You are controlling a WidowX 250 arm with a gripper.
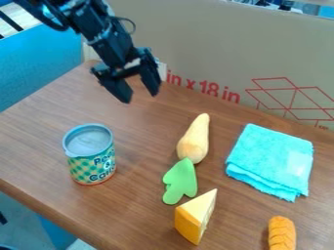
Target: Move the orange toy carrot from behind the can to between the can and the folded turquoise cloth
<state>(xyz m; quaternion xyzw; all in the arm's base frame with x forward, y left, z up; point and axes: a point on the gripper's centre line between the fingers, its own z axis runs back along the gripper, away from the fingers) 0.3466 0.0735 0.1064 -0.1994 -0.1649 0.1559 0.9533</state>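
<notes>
My gripper (141,96) hangs over the back left of the wooden table, its two fingers spread with nothing between them. Below and to its left stands an open tin can (93,161), upright, with a green and yellow label. A pale yellow-orange carrot-shaped toy (194,139) with a green leafy top (180,181) lies to the lower right of the gripper. Closer to the front, a yellow cheese wedge (193,218) rests near the leaf. A folded turquoise cloth (272,161) lies at the right. An orange ridged toy (281,234) is at the front right.
A cardboard box wall (215,53) with red print runs along the table's back edge. The wooden table (147,146) has its front-left edge running diagonally past the can. Blue surfaces show beyond the table at the left.
</notes>
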